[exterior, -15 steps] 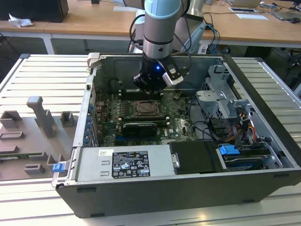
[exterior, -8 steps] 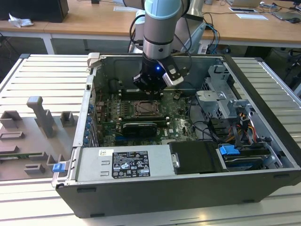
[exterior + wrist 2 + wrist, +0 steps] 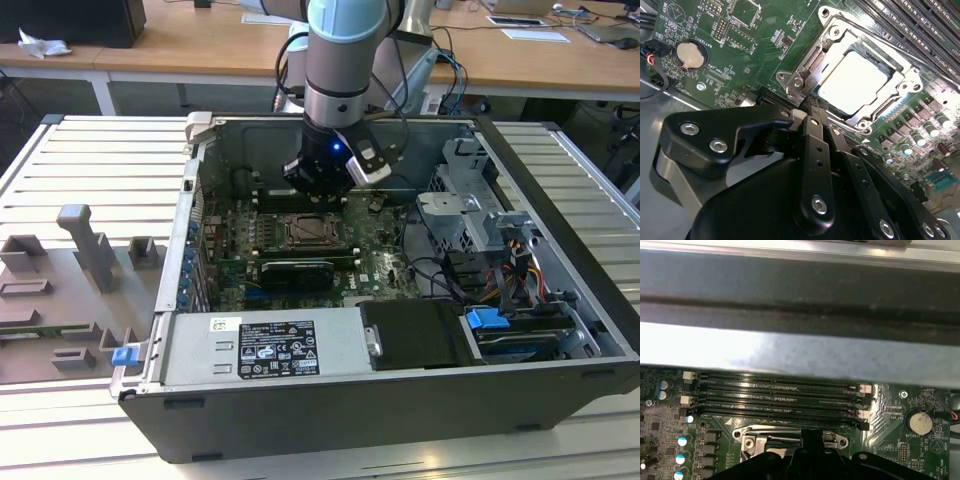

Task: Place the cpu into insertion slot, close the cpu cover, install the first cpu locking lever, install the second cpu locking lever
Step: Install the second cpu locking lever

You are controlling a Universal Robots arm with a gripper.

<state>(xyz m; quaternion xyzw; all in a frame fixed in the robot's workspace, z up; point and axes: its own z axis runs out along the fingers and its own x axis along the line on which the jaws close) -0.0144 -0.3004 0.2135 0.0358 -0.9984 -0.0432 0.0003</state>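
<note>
Gripper (image 3: pixel 811 102) on the single robot arm hangs low inside an open computer case (image 3: pixel 560 200), its black fingers drawn narrowly together with nothing held between them. In the second wrist view the fingertips sit right at the near edge of the insertion slot (image 3: pixel 867 60), touching or almost touching the metal bracket at one corner — contact itself cannot be confirmed.

Inside the slot lies the cpu (image 3: pixel 856 82), a pale silver-beige square, flat and level, already seated. Around it the cpu cover (image 3: pixel 905 82), a thin silver frame with a cut-out centre, appears folded down over the chip's edges. Whether either locking lever is latched cannot be told.

Beyond the socket spreads the green motherboard (image 3: pixel 745 50), with a round coin battery (image 3: pixel 690 54) off to one side and long black memory slots (image 3: pixel 775 395) running alongside the socket, seen in the first wrist view beneath the grey case wall.

In the exterior view, the arm reaches down over the board's centre; a power supply (image 3: pixel 270 345) with a label sits at the front, and a grey fixture tray (image 3: pixel 70 290) rests on the table to the exterior view's left.

Judged by look, the chip is light, rigid and fragile — best touched only at its edges; the cover and levers are thin springy metal, needing firm pressure at their free ends
</note>
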